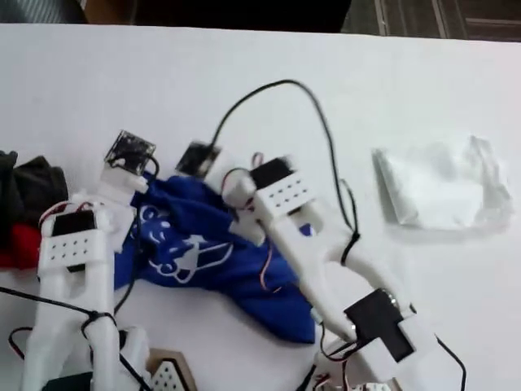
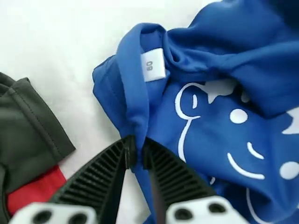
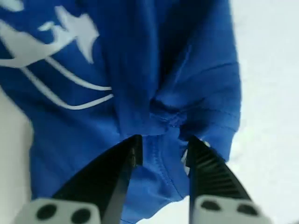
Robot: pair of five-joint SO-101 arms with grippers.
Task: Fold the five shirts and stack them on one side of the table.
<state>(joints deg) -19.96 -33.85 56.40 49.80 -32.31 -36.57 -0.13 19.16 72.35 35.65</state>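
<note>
A crumpled blue shirt (image 1: 203, 252) with a white cartoon print lies between the two arms. My left gripper (image 2: 135, 151) is shut on the blue shirt's (image 2: 219, 116) collar edge, just below its white label (image 2: 153, 65); in the high view this gripper (image 1: 137, 183) is at the shirt's left corner. My right gripper (image 3: 163, 145) stands open over a bunched fold of the blue shirt (image 3: 163, 112), with cloth lying between its fingers; in the high view it (image 1: 236, 194) sits at the shirt's far edge. A crumpled white plastic bag lies at the right.
A dark shirt (image 1: 28, 187) and a red one (image 1: 16, 244) sit bunched at the left table edge, also close to my left gripper as dark cloth (image 2: 28, 135) and red cloth (image 2: 32, 191). A black cable (image 1: 309, 106) loops over the white table (image 1: 269, 65).
</note>
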